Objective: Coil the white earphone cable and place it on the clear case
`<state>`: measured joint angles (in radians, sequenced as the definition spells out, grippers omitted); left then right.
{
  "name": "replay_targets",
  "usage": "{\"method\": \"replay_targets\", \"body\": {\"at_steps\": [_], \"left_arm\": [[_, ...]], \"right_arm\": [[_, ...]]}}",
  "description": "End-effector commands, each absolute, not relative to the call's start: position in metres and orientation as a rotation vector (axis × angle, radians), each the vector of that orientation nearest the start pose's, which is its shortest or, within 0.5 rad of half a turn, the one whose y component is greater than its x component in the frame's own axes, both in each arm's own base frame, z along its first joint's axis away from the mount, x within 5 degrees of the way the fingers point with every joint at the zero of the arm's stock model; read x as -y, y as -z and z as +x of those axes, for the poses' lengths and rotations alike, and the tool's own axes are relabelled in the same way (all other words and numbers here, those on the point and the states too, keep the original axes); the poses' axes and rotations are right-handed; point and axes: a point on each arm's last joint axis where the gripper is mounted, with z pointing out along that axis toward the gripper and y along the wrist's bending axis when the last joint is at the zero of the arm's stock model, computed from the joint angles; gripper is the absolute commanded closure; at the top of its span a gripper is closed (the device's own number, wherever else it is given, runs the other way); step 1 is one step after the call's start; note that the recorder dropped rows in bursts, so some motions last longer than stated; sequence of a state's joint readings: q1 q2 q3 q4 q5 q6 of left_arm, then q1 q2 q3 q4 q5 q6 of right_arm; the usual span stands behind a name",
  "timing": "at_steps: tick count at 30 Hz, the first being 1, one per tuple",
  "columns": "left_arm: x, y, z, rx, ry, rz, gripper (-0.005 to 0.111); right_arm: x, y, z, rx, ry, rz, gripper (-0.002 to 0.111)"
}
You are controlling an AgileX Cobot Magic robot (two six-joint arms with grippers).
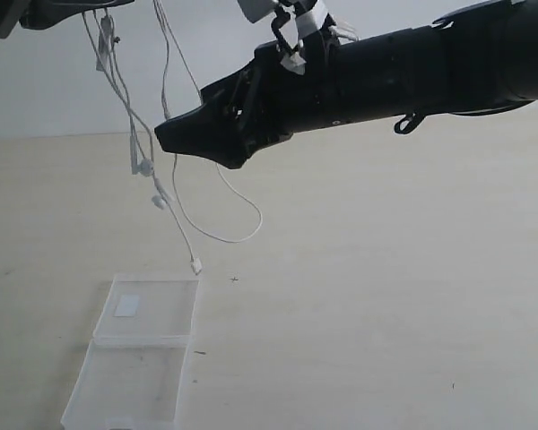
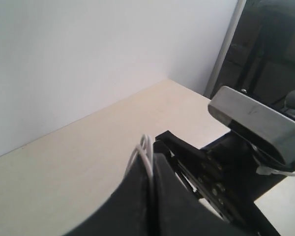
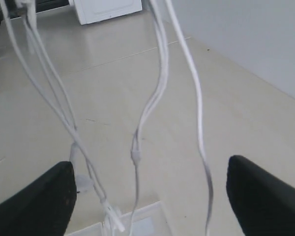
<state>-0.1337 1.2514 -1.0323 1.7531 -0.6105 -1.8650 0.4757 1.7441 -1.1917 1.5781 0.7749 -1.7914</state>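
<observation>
The white earphone cable [image 1: 144,167] hangs in several strands from my left gripper [image 1: 90,11] at the top left edge. Its earbuds dangle in mid-air and its plug [image 1: 195,266] hangs just above the clear case [image 1: 143,349]. The case lies opened flat on the table, with a white label [image 1: 126,305] on its far half. The left gripper [image 2: 151,160] is shut on loops of the cable [image 2: 145,147]. My right gripper [image 1: 175,134] reaches in from the right among the strands. It [image 3: 150,167] stands open, with cable strands [image 3: 199,113] hanging loose between its fingers.
The right arm [image 1: 412,72] spans the upper exterior view, high above the pale table [image 1: 386,313]. Close beside the left gripper sits the right arm's wrist camera [image 2: 255,123]. A white wall stands behind the table, and a white box [image 3: 108,9] rests far off.
</observation>
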Motion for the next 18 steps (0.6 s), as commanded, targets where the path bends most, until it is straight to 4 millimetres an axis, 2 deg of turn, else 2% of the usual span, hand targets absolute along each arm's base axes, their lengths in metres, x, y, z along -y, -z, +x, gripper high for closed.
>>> {"method": "replay_targets", "body": {"at_steps": [1,8,18], "left_arm": [[0.089,-0.377,0.263,-1.759,0.696,0.482,0.107],[0.089,-0.389,0.263,-1.725,0.697,0.487,0.107],[0.090,-0.388,0.263,-1.734,0.723,0.477,0.107]], "right_arm": [[-0.232,-0.274,0.306,-1.584,-0.954,-1.156,0.028],[-0.235,-0.281,0.302,-1.490,-1.038,-1.155,0.028],[-0.242,-0.263,0.305,-1.498,-1.135,-1.149,0.028]]}}
